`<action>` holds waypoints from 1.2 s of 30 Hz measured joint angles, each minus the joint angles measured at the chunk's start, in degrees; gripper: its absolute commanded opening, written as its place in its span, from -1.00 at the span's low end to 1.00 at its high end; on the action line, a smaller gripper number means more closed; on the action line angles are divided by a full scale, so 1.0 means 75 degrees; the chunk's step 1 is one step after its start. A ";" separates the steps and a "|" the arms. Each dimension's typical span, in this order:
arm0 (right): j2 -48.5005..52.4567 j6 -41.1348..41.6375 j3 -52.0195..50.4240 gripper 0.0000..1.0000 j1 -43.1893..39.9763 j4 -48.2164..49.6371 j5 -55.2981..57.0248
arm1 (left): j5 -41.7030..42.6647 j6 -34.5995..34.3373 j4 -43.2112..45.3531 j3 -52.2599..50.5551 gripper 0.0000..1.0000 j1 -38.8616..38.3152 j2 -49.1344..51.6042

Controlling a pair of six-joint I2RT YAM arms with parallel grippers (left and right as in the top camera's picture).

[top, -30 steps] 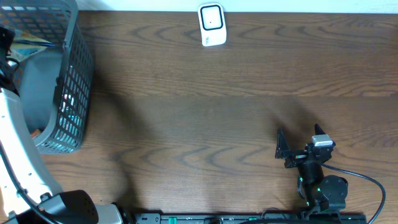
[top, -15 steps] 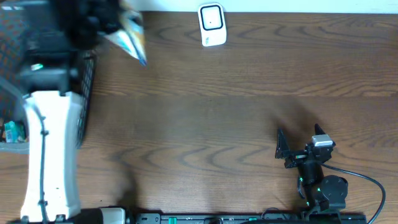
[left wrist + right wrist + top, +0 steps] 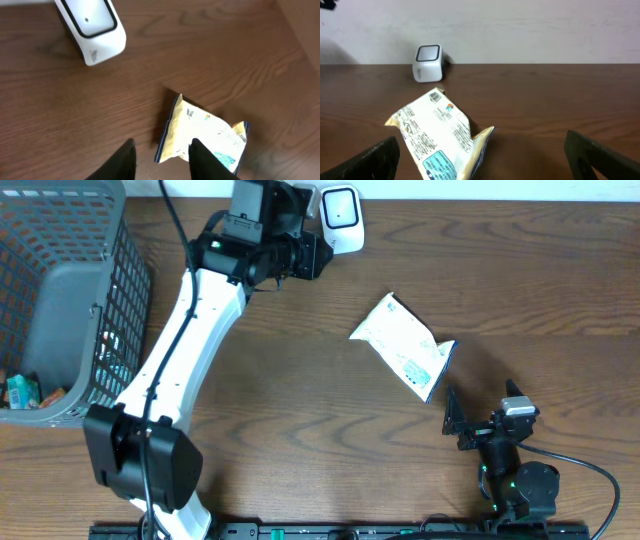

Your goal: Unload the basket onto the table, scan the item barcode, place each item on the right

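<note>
The item, a white and yellow snack packet (image 3: 403,346) with blue edging, lies printed side up on the wooden table, just ahead of my right gripper (image 3: 482,406). That gripper is open and empty; the packet (image 3: 437,135) lies ahead, towards its left finger. The white scanner (image 3: 340,218) with a black-rimmed window stands at the table's far edge. My left gripper (image 3: 312,254) hovers right beside it, jaws apart with nothing between them. From that wrist I see the scanner (image 3: 92,27) upper left and the packet (image 3: 205,135) on the table beyond my fingertips.
A grey mesh basket (image 3: 125,310) stands at the far left with a few small packets in its bottom. My left arm stretches diagonally from the near left edge up to the scanner. A light wall runs behind the table.
My left arm swung from the basket to the scanner carrying the packet. Its jaws have opened and the packet now lies on the table. The right arm has not moved.
</note>
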 measured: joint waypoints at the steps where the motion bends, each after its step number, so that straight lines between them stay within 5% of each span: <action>1: 0.0000 0.0000 0.0000 0.99 0.0000 0.0000 -0.0003 | 0.0003 0.0032 -0.0003 0.0000 0.32 -0.0017 0.0067; 10: 0.0000 0.0000 0.0000 0.98 0.0000 0.0000 -0.0003 | -0.0740 0.0079 0.0020 0.0000 0.63 0.0548 -0.0111; 18: 0.0000 0.0000 0.0000 0.99 0.0000 0.0000 0.0000 | -0.1929 0.0032 0.0248 0.0000 0.81 0.2672 -0.1801; 27: 0.0000 0.0000 0.0000 0.98 0.0000 0.0000 -0.0003 | -0.2815 -0.2818 -0.1075 0.0073 0.81 0.6289 -0.1661; 33: 0.0000 0.0000 0.0000 0.99 0.0000 0.0000 0.0000 | -0.2777 -0.3908 -0.1693 0.0070 0.78 0.6901 -0.0874; 36: 0.0000 0.0000 0.0000 0.99 0.0000 0.0000 0.0000 | -0.2474 -0.3748 -0.1294 0.0050 0.57 0.6846 -0.0854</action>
